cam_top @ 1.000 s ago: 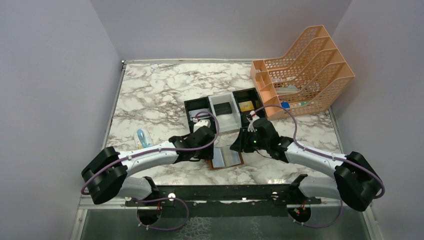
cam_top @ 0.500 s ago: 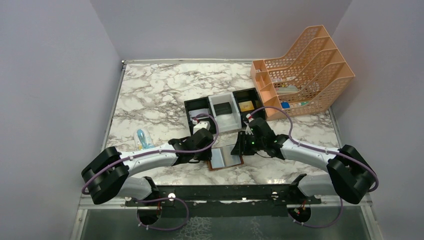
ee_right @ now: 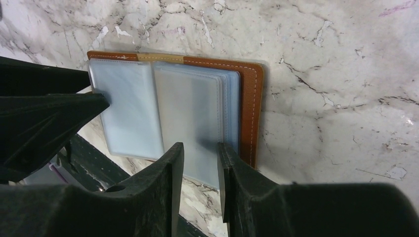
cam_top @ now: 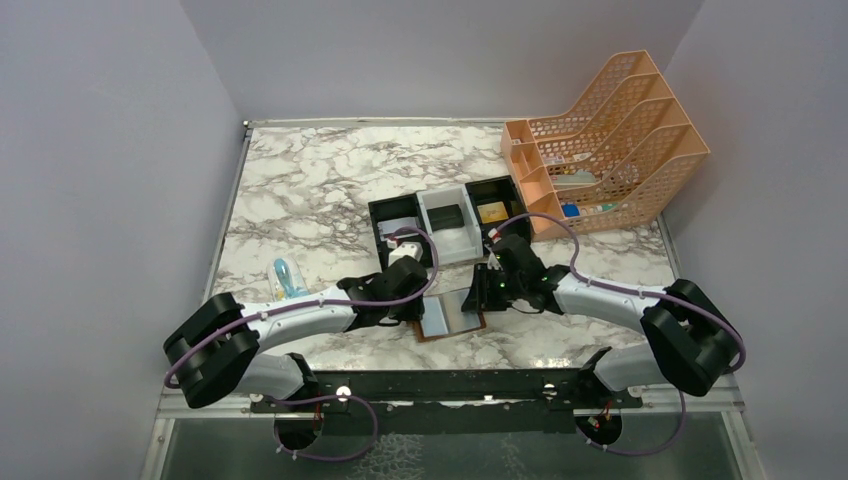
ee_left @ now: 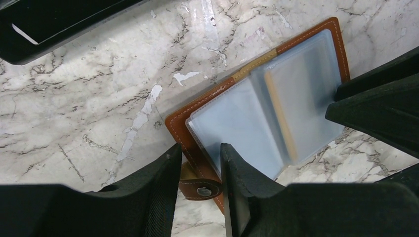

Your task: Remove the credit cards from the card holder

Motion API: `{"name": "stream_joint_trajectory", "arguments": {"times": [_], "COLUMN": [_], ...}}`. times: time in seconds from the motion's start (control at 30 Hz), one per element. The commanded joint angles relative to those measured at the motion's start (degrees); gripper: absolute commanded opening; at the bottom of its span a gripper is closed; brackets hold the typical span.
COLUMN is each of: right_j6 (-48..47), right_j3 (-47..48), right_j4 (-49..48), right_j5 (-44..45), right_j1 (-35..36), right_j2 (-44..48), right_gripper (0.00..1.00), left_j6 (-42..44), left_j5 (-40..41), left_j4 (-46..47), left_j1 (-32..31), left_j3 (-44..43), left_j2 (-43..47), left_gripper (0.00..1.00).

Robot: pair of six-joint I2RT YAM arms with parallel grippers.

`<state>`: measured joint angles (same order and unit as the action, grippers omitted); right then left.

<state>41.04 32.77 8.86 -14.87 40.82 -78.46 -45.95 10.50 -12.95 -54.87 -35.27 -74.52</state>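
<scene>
Since 1 second earlier you had drawn the right arm's elbow inward and carried its wrist a little to the left. The left wrist had settled slightly nearer the front edge, and the card holder (cam_top: pixel 455 318) had not shifted. It lay open and flat on the marble table (cam_top: pixel 300 190), near the front edge and between the 2 grippers. Its pale blue sleeves (ee_left: pixel 257 123) faced up and its snap tab (ee_left: pixel 200 188) sat by the left fingers. The left gripper (ee_left: pixel 199 153) stood over the holder's left edge, 1 finger on the sleeve side and 1 outside the leather border. Its jaws were narrow, but whether they pinched the leather could not be told. The right gripper (ee_right: pixel 199 148) straddled the loose edge of the right-hand sleeves, jaws equally narrow, and a firm hold could not be confirmed. Whether the credit cards sat in the sleeves could not be told. Behind the holder, the 3-compartment tray (cam_top: pixel 424 225) held a dark flat item (cam_top: pixel 447 215) in its white middle bin. A gold-tan item (cam_top: pixel 491 212) lay in its right black bin. The orange file rack (cam_top: pixel 610 130) at far right held small items in its lower tiers, too small to identify.
</scene>
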Motion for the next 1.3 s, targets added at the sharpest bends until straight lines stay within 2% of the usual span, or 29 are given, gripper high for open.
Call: {"name": "stream_joint_trajectory", "arguments": {"times": [0.0,0.33,0.93,1.27], "right_j6": [0.7,3.9,5.9,8.1], "right_j3": [1.0,1.6,1.5,0.5], "right_j4": [-0.9,-4.7,-6.0,-11.3], "right_j5": [-2.9,-7.1,-8.9,-14.0], "right_j1": [0.2,0.2,0.2,0.2], "right_j2": [-1.1,0.5,2.4,2.3], "right_gripper": [0.31,0.3,0.3,0.3], "left_j6": [1.2,2.0,2.2,2.2], "left_j5": [-2.0,-1.9,-1.6,-1.2], "left_j4": [1.4,0.2,0.0,-0.5], "left_j1": [-0.3,-0.2,-0.2,-0.2], "left_j3": [0.1,-1.2,-1.3,-1.4], "left_j2": [-1.5,-2.9,-2.0,-1.3], "left_gripper": [0.36,0.33,0.32,0.32]}}
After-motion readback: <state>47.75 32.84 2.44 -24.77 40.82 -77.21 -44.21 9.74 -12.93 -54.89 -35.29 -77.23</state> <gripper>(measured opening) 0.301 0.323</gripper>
